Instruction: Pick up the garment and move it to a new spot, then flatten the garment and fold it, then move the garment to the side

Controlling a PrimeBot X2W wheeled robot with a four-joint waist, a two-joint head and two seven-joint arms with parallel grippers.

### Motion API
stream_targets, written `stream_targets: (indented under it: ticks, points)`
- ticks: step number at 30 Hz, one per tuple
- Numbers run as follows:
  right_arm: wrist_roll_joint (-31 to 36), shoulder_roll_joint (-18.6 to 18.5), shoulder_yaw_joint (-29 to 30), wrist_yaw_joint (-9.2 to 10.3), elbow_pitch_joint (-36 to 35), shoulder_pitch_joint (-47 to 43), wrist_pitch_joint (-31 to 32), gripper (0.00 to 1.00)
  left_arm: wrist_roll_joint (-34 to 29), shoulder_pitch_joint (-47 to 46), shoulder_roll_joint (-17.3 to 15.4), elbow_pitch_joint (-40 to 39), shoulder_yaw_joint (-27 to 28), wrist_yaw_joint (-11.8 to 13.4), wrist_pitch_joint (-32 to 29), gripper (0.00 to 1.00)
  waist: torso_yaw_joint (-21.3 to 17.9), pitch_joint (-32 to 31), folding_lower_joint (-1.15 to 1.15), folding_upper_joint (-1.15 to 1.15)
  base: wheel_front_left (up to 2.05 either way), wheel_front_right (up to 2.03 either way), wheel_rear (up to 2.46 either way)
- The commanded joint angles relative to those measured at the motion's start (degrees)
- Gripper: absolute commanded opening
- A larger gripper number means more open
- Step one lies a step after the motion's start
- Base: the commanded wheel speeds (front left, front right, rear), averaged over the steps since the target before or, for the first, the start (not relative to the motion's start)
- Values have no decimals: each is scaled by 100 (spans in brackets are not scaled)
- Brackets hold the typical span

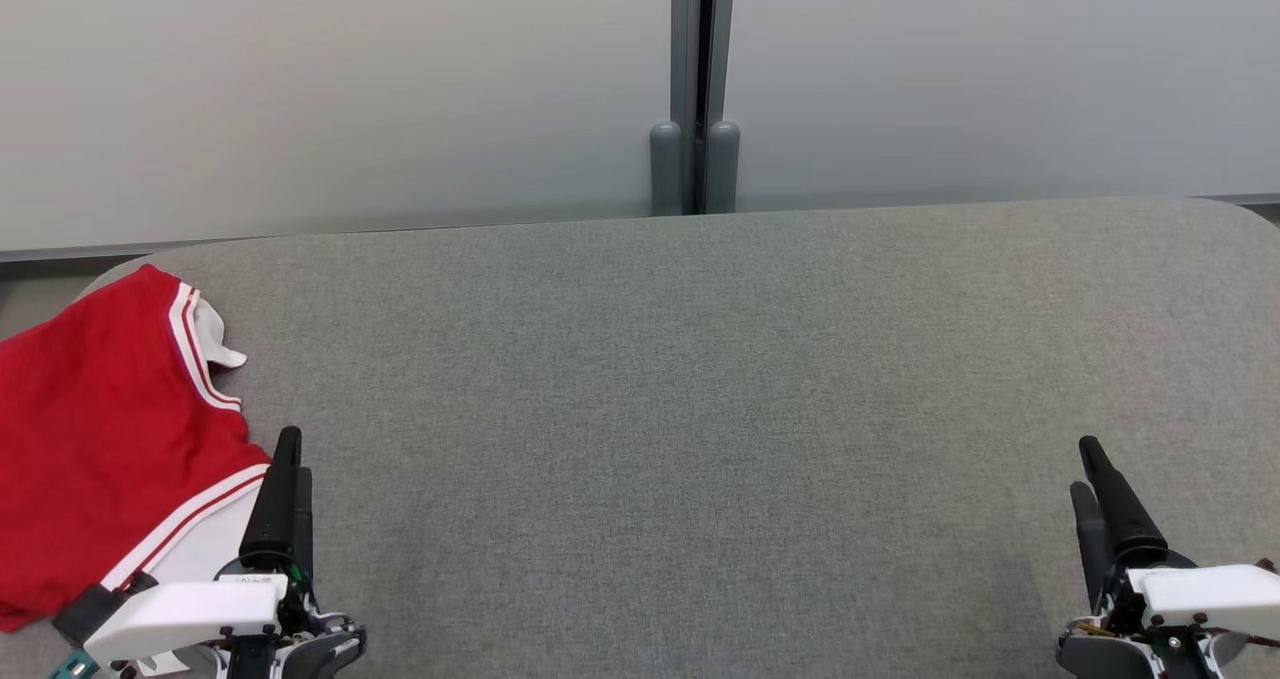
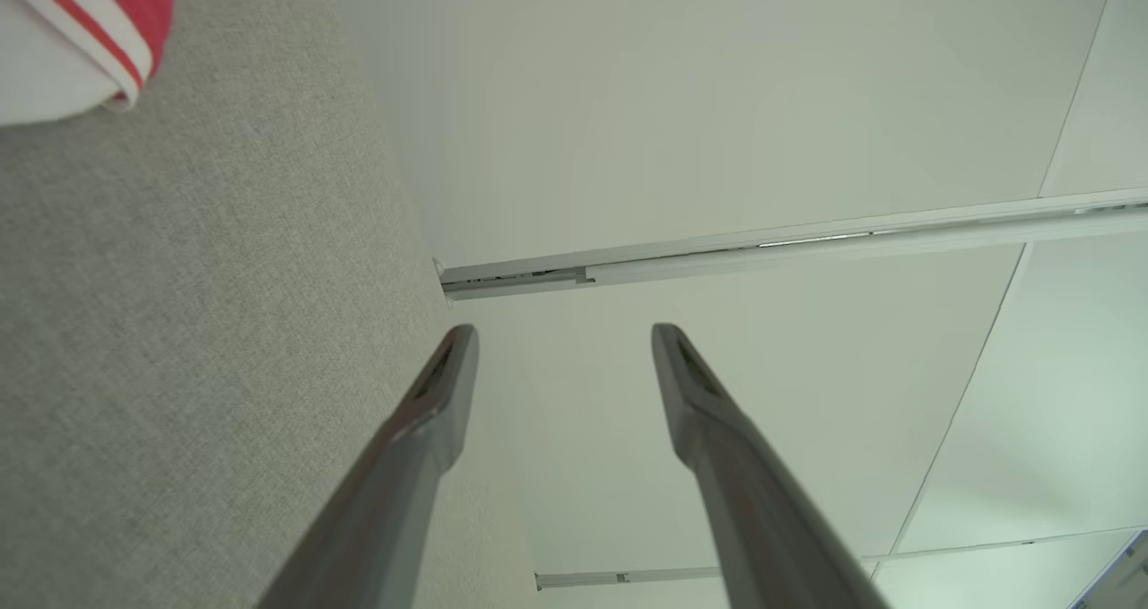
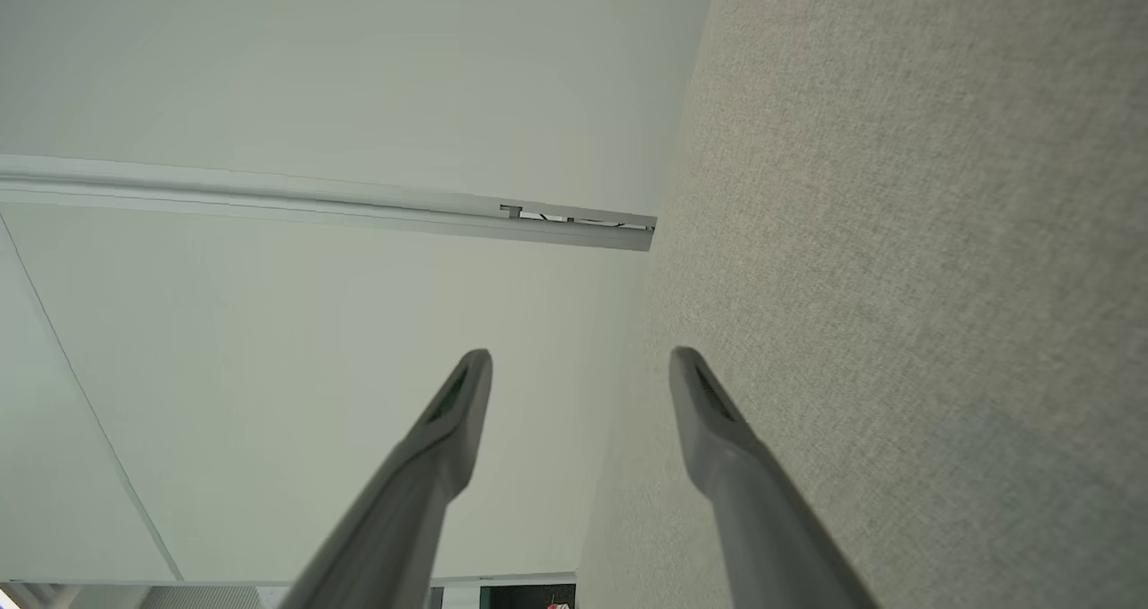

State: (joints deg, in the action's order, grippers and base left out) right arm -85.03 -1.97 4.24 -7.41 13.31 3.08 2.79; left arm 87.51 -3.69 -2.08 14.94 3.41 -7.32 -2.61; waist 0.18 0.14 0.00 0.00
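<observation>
A red garment point(image 1: 100, 439) with white-and-red striped trim lies crumpled at the left end of the grey fabric-covered worktop point(image 1: 700, 409), its white inner side showing at the hem and its left part running out of the head view. The left gripper point(image 1: 288, 459) sits just beside the garment's right hem. It does not touch the cloth. In the left wrist view this gripper point(image 2: 565, 331) has its two dark fingers spread wide with nothing between them, and a corner of the garment point(image 2: 72, 35) lies off to the side. The right gripper point(image 1: 1085, 467) hovers over bare worktop at the far right, well apart from the garment. In its own wrist view, this gripper point(image 3: 581, 355) is likewise spread wide and holds nothing. Pale wall panels point(image 1: 350, 89) stand behind the worktop.
</observation>
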Motion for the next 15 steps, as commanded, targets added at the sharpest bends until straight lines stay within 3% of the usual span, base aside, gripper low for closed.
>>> stream_targets:
  ticks: [1, 15]
  points:
    - [247, -52, -32, -8, -166, 58, -71, 100, -203, -64, -47, -122, -29, -11, 53, 100, 4, -1, 0, 0, 0, 0, 0]
    - [2250, -279, -289, -8, -472, -125, -409, 100, -1865, 119, -71, -192, -201, -14, 390, 100, 43, -66, 0, 0, 0, 0, 0]
